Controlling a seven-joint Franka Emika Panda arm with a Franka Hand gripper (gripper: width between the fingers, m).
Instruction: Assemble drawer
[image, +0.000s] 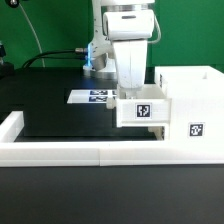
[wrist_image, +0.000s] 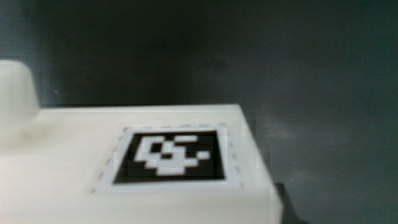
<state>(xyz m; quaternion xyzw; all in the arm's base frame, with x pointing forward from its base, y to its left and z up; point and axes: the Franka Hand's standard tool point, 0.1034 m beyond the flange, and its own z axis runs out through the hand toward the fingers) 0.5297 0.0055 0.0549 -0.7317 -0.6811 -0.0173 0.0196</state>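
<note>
The shell (image: 190, 108) sits at the frame's right, a tray (image: 140, 108) just beside it at centre. The marker board (image: 95, 97) lies behind-left; border blocks (image: 60, 152) run along the front.

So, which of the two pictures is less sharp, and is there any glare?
Wrist view: soft, the tag on the white tray has fuzzy edges, and the background is dim. Exterior view: sharper, but the drawer shell and border block are bright, almost washed out; the gripper fingertips are hidden.
</note>
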